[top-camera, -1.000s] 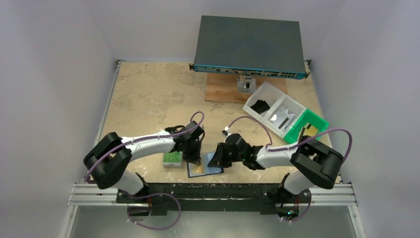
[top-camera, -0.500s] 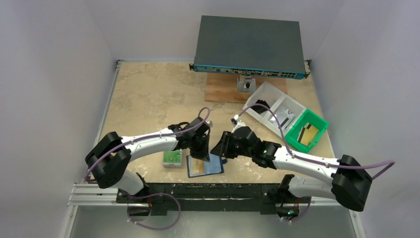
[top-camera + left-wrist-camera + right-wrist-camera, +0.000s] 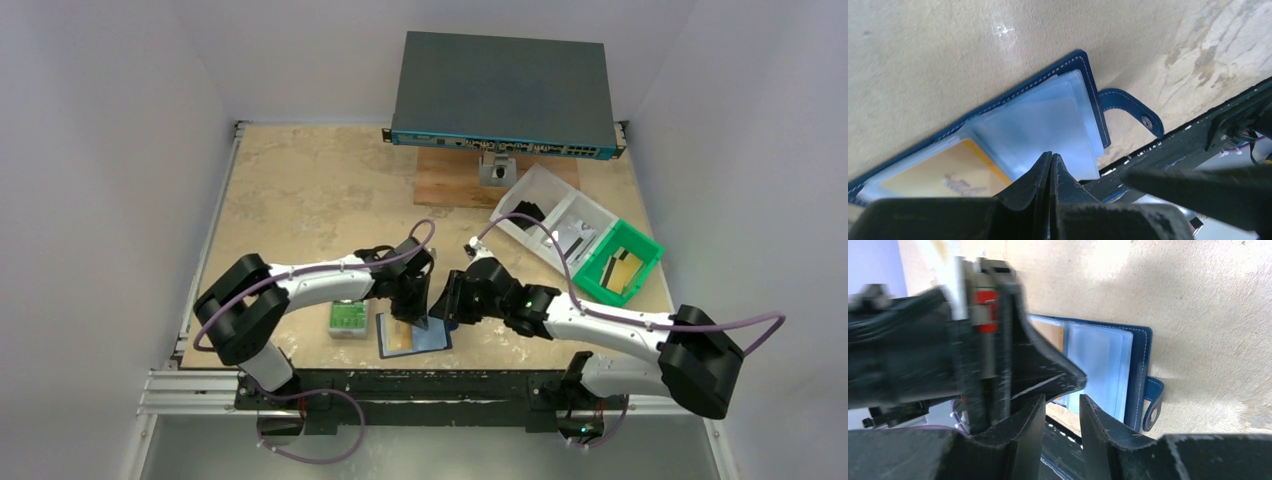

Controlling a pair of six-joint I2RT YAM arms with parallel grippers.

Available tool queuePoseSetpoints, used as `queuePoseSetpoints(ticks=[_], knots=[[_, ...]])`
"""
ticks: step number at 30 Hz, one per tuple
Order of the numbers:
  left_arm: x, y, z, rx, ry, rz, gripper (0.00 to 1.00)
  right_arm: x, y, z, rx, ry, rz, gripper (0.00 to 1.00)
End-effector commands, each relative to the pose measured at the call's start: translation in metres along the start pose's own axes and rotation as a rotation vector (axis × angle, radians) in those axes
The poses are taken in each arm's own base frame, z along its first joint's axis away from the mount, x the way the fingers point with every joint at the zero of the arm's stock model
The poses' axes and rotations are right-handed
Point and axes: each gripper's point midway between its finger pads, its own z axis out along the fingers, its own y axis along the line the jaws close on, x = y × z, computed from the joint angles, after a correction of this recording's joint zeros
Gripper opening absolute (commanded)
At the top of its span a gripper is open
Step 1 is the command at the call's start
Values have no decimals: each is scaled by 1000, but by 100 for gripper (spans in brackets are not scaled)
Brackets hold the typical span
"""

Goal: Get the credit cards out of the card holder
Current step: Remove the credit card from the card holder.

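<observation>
The navy card holder (image 3: pixel 432 338) lies open near the table's front edge, its light-blue sleeves (image 3: pixel 1048 120) facing up and its snap tab (image 3: pixel 1143 117) to one side. One tan credit card (image 3: pixel 943 175) sits in a sleeve (image 3: pixel 1054 334). My left gripper (image 3: pixel 1050 155) is shut, its tips down on the sleeves at the holder's middle (image 3: pixel 417 318). My right gripper (image 3: pixel 1062 399) hovers just right of it (image 3: pixel 448 306), open with nothing between the fingers. Two more tan cards (image 3: pixel 624 268) lie in the green bin.
A grey case with a green label (image 3: pixel 347 318) sits left of the holder. At the right stand a clear divided tray (image 3: pixel 545 215) and the green bin (image 3: pixel 640 245). A grey network box (image 3: pixel 503 92) on a wooden board (image 3: pixel 455 180) fills the back.
My right gripper has opened and lifted back off the holder's right side, its arm swinging out to the right. My left gripper slid right onto the holder's middle, still shut.
</observation>
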Motion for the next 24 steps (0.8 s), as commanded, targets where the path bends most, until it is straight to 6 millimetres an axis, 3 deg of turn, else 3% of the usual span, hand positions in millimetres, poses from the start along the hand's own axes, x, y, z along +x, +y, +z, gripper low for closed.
queuePoseSetpoints(ticks=[1,8,14,24], knots=[[-17,-6,-39,1,-107,22,0,4,10,9,-34,32,-24,32],[-11,36,-68,-39,-163,-50,0,14,31,26,-94,87,-47,32],[4,60,-62,-85,-138,-77,0,24,38,43,-116,139,-59,32],[9,81,-54,-165,-152,-105,0,40,27,62,-103,194,-48,31]])
